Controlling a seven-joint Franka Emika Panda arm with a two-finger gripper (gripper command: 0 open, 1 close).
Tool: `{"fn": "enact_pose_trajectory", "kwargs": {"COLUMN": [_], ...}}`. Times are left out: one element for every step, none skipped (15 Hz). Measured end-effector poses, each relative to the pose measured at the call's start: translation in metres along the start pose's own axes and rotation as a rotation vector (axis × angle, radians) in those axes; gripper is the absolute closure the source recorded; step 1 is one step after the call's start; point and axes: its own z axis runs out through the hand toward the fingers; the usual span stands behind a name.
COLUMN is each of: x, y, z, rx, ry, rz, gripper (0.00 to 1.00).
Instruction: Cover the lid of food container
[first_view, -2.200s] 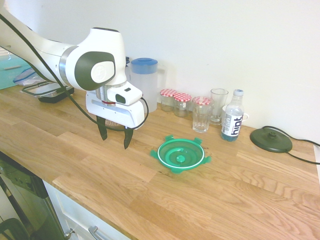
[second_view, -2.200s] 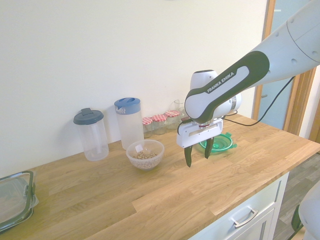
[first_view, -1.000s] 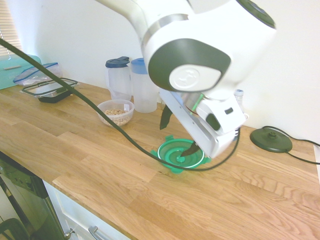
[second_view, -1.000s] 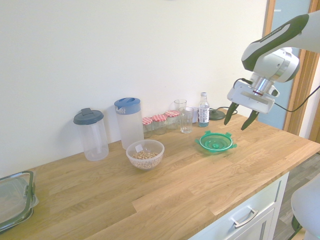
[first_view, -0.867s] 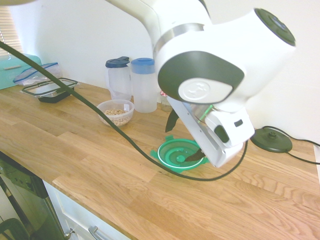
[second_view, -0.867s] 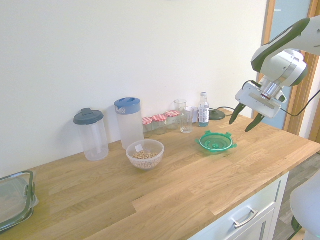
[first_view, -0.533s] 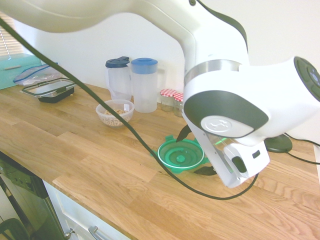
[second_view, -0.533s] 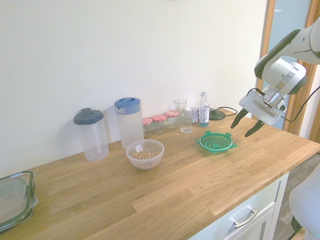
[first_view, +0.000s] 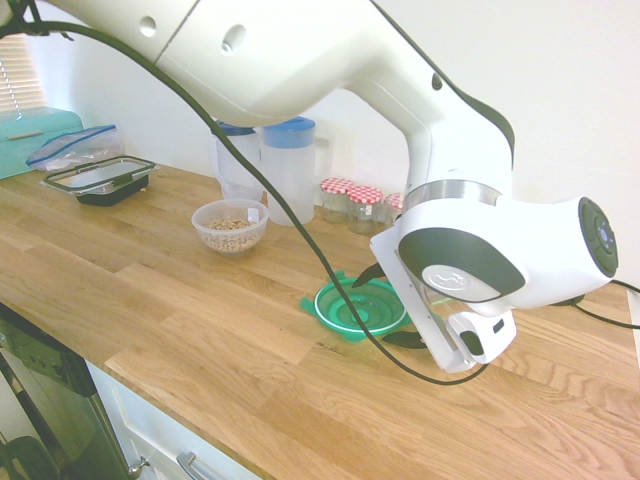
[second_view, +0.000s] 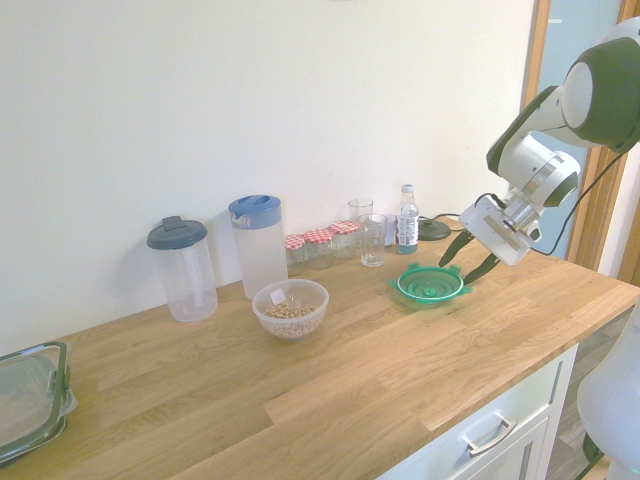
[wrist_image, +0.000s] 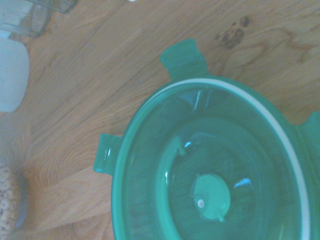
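Lid: the round green lid (second_view: 431, 285) lies hollow side up on the wooden counter (second_view: 330, 390), white ring uppermost, clip tabs splayed flat around its edge; it fills the wrist view (wrist_image: 215, 165).
Container: the clear bowl of beige grains (first_view: 230, 225) stands well apart from the lid, along the counter in front of the blue-lidded jug (first_view: 289, 168) and the grey-lidded jug (second_view: 183, 267).
Claw: the gripper (second_view: 461, 258) hangs just over the lid's rim on the side away from the bowl, its two dark fingers spread wide with nothing between them.
Risk, grip: the rim is thin and low, so a finger could land on a loose tab and flip or skid the lid across the wood instead of catching it.
Risk, orientation: the lid lies inverted, so carried as it is it would probably sit wrong way up on the bowl and not seal.
Risk, neighbours: the red-capped jars (first_view: 352, 203), the glasses and the water bottle (second_view: 406, 220) stand near behind; a wide swing could knock them.
Arm pose: the forearm reaches out over the counter, wrist bent so the hand tilts steeply downward towards the lid; whether a fingertip already touches the rim I cannot tell.
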Motion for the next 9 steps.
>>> {"fn": "enact_pose_trajectory", "kwargs": {"x": [0.002, 0.004, 0.006, 0.007, 0.009, 0.01, 0.011, 0.011, 0.011], "y": [-0.001, -0.003, -0.003, -0.003, -0.002, -0.003, -0.003, -0.003, -0.004], "z": [0.003, 0.005, 0.007, 0.011, 0.016, 0.019, 0.02, 0.02, 0.02], "rx": [-0.001, 0.0, 0.002, 0.004, 0.009, 0.019, 0.022, 0.025, 0.027], "ry": [-0.003, -0.003, -0.003, -0.006, -0.011, -0.015, -0.016, -0.016, -0.016], "rz": [-0.002, -0.003, -0.005, -0.006, -0.006, -0.005, -0.004, -0.003, -0.002], "gripper": [0.0, 0.0, 1.0, 1.0, 1.0, 1.0, 1.0, 1.0, 1.0]}}
